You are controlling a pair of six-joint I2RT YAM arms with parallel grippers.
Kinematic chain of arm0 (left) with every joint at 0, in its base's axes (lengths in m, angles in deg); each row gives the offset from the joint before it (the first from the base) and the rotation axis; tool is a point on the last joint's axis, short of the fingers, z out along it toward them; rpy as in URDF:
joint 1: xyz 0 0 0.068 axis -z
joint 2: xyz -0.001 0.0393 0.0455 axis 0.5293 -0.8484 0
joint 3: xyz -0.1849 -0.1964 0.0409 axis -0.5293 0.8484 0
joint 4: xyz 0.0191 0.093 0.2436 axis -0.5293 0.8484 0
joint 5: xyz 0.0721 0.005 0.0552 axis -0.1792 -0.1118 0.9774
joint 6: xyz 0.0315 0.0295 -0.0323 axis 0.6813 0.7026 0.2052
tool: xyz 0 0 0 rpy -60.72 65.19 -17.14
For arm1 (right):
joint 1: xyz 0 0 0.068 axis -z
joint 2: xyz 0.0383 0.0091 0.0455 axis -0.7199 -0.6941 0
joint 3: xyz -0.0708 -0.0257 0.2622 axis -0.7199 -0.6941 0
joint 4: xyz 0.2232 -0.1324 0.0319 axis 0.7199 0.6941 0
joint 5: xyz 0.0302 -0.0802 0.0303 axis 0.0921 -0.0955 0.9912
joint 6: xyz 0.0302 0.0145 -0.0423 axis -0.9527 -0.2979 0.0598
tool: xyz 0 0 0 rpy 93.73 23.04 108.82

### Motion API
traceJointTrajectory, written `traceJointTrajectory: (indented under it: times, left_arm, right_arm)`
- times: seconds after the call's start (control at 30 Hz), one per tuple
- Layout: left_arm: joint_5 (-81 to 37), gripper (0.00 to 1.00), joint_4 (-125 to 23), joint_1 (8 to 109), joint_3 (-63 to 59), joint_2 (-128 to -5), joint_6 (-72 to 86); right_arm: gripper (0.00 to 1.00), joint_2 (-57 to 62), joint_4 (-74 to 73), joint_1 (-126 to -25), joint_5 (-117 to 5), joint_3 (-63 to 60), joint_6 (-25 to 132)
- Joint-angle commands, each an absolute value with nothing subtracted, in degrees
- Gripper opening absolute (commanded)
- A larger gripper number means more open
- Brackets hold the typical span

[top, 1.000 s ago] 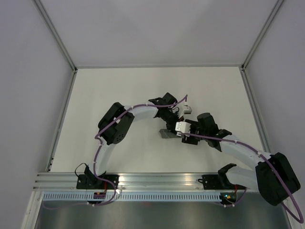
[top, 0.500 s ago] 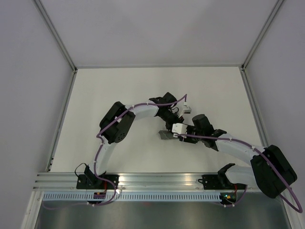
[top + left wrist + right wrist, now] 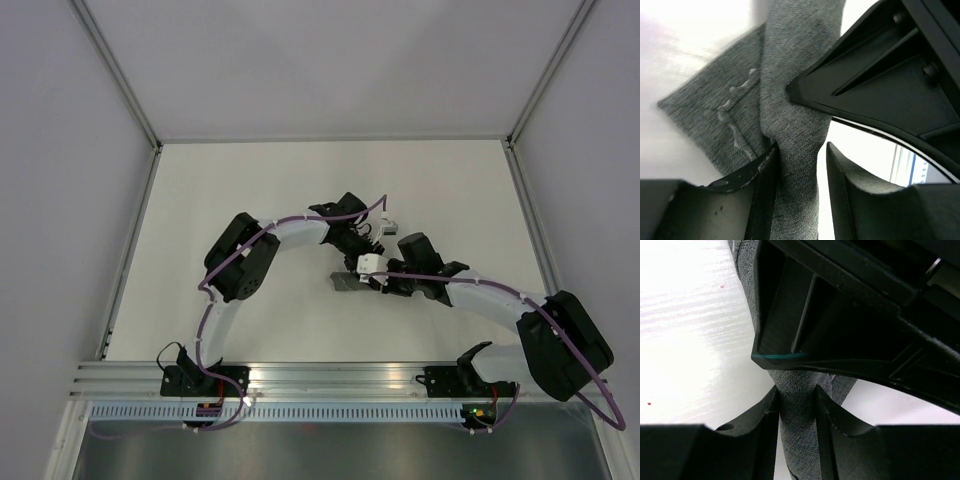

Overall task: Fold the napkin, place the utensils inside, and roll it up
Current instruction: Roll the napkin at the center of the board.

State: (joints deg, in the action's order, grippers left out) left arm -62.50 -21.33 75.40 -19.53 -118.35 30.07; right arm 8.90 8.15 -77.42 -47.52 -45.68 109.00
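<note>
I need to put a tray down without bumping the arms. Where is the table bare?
The far strip along the back wall is bare table, as is the left side beyond the left arm and the right side past the right arm. The centre is crowded: the left claw and right claw meet over the napkin.

napkin (image 3: 790, 115) — dark grey weave, pale stitching | table (image 3: 250, 190) — white

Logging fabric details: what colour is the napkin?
Dark grey napkin with a pale stitched line, clearest in the left wrist view.
</note>
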Motion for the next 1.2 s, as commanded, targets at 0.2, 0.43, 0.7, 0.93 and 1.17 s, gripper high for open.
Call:
traceJointTrajectory:
  times: [0.2, 0.43, 0.7, 0.93, 1.17]
  left_arm:
    - [-55.63, 0.56, -28.88, 72.74, -13.73, -110.62, 22.92]
    - [-50.89, 0.56, -44.66, 71.51, -3.56, -102.98, 15.12]
    - [-29.72, 0.51, -67.44, 71.34, 13.06, -85.85, 7.19]
    - [-11.29, 0.53, -79.76, 77.57, 27.47, -72.65, 15.24]
    - [0.44, 0.6, -93.04, 86.44, 35.32, -69.04, 23.95]
  right_arm:
    - [0.29, 1.78, 23.03, -74.26, -39.4, -37.47, 110.72]
    - [0.27, -3.32, 29.45, -69.78, -34.91, -33.16, 113.71]
    - [0.27, -11.57, 37.71, -66.71, -31.04, -26.13, 117.14]
    - [0.26, -20.9, 45.18, -64.42, -28.84, -17.96, 119.07]
    - [0.25, -28.02, 51.51, -62.75, -27.26, -9.79, 119.43]
